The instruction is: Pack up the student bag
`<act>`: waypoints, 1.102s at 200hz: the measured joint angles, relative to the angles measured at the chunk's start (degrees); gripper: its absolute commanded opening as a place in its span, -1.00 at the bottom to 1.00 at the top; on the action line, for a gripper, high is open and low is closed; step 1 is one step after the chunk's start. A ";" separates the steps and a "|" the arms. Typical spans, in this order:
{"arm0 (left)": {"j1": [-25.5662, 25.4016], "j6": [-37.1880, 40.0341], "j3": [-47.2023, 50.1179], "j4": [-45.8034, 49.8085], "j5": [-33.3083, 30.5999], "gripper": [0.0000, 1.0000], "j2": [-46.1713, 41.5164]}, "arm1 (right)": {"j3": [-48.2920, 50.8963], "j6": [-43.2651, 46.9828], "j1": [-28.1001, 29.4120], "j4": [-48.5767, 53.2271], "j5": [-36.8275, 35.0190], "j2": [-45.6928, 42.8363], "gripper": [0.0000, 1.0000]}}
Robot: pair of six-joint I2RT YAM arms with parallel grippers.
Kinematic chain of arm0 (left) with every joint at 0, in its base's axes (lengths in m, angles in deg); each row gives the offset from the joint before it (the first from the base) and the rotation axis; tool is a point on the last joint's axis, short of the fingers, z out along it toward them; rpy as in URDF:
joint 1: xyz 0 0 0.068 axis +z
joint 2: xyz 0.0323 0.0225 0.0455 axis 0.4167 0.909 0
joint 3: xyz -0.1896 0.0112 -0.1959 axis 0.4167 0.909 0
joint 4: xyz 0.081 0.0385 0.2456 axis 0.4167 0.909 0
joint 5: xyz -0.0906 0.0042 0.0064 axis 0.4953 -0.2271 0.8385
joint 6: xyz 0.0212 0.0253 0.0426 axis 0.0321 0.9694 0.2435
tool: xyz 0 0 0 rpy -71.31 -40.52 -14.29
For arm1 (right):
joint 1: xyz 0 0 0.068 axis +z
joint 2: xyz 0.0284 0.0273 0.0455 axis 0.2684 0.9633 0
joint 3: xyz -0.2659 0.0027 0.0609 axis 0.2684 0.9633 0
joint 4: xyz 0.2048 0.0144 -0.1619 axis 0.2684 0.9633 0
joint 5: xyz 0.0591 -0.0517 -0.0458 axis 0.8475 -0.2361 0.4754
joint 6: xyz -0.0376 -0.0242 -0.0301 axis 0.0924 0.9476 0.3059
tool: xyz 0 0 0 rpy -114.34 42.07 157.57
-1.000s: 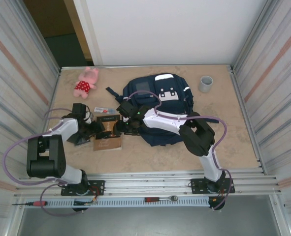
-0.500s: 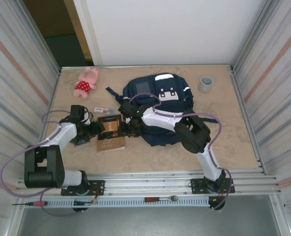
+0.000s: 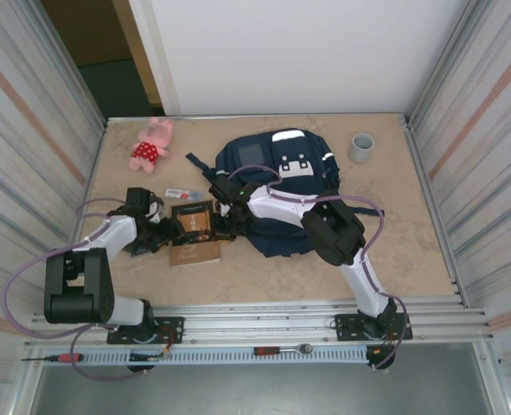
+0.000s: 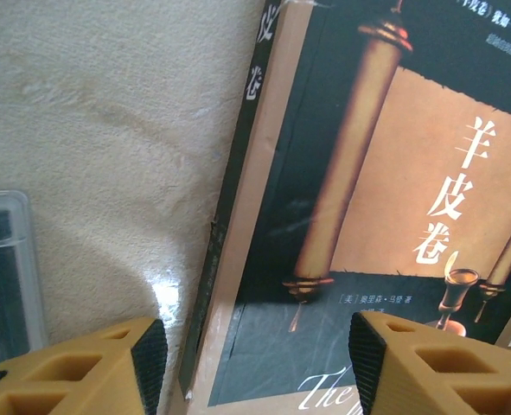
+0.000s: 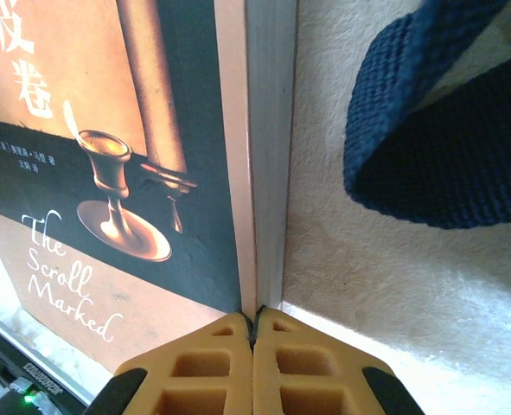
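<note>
The student bag (image 3: 285, 186), a navy backpack with white stripes, lies flat at the table's middle. Just left of it lies a book (image 3: 193, 232) with a dark and tan cover showing a scroll (image 4: 385, 199). My left gripper (image 3: 164, 232) is low over the book's left side and open (image 4: 255, 346), one finger over the table and one over the cover. My right gripper (image 3: 223, 226) is shut (image 5: 253, 316), its tips pressed together against the book's right page edge (image 5: 268, 173). I cannot tell whether any of the cover is pinched. A navy bag strap (image 5: 428, 112) lies to the right of it.
A pink plush toy (image 3: 151, 144) lies at the back left and a grey cup (image 3: 361, 147) stands at the back right. A small flat case (image 3: 182, 193) lies left of the book, its clear edge (image 4: 4, 268) beside my left finger. Corrugated metal walls flank the table.
The right gripper has closed from open at the book's right edge. The left arm has drawn its elbow in and stays open at the book's left side.
</note>
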 measured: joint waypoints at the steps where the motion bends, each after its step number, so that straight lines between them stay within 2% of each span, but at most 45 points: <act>1: 0.00 -0.02 0.00 -0.02 0.00 0.20 0.04 | 0.04 0.00 -0.02 -0.09 0.07 0.00 -1.00; 85: 1.11 -2.23 2.05 -3.50 5.57 0.13 0.11 | 2.08 -0.92 -0.92 -2.64 3.37 -0.46 -1.00; 133: 1.01 -3.50 2.43 -4.07 12.26 0.13 -8.09 | 2.58 -1.05 -1.88 -1.99 3.34 -0.92 -1.00; 166: 0.26 -3.54 2.12 -4.04 16.41 0.04 -8.26 | 2.84 -1.07 -1.95 -2.05 3.30 -1.09 -1.00; 194: -0.11 -3.89 2.12 -4.00 16.72 -0.19 -5.25 | 3.02 -1.07 -1.95 -2.32 3.30 -1.18 -1.00; 220: -2.60 -4.07 2.12 -3.43 14.25 -0.61 -3.91 | 3.69 -1.11 -1.95 -3.15 3.34 -1.53 -1.00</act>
